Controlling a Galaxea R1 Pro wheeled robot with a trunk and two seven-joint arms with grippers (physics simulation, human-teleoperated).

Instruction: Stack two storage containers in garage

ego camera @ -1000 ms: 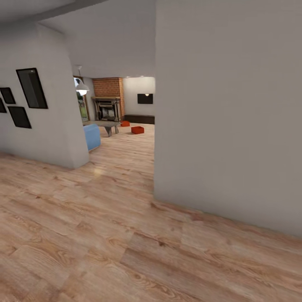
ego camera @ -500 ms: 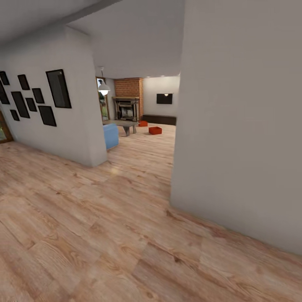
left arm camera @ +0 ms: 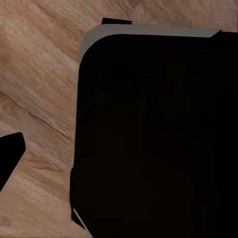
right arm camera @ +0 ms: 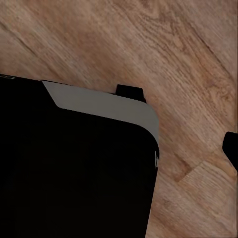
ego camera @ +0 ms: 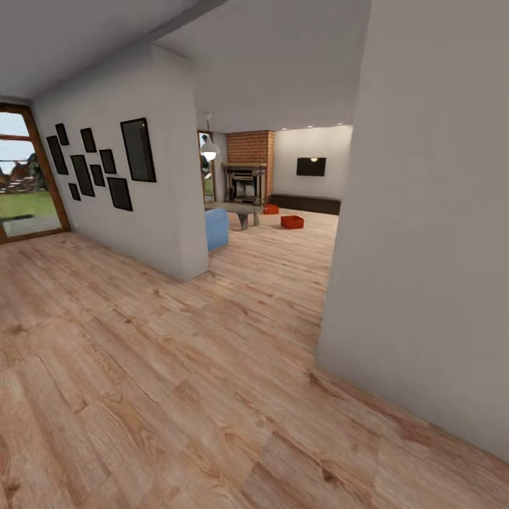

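Far down the passage, in the living room, two orange-red storage containers sit apart on the wood-plank flooring. One container (ego camera: 292,222) is nearer to me, the other (ego camera: 271,209) lies farther back by the brick fireplace (ego camera: 247,177). In the left wrist view a dark fingertip (left arm camera: 10,151) pokes in over wood planks beside the robot's black body (left arm camera: 153,134). In the right wrist view another dark fingertip (right arm camera: 231,147) shows at the edge, beside the same black body (right arm camera: 74,168). Nothing is seen held. The garage is out of view.
A grey wall corner (ego camera: 424,247) juts in close on the right. A wall with several black frames (ego camera: 170,212) bounds the left. Past it are a blue sofa (ego camera: 216,228), a low table (ego camera: 240,210), a dark cabinet (ego camera: 307,203) and a wall screen (ego camera: 311,167). A glass door (ego camera: 21,177) is far left.
The whole picture has slid to the right, so the camera has turned left. The glass door and more framed pictures have come into view. The containers lie as before.
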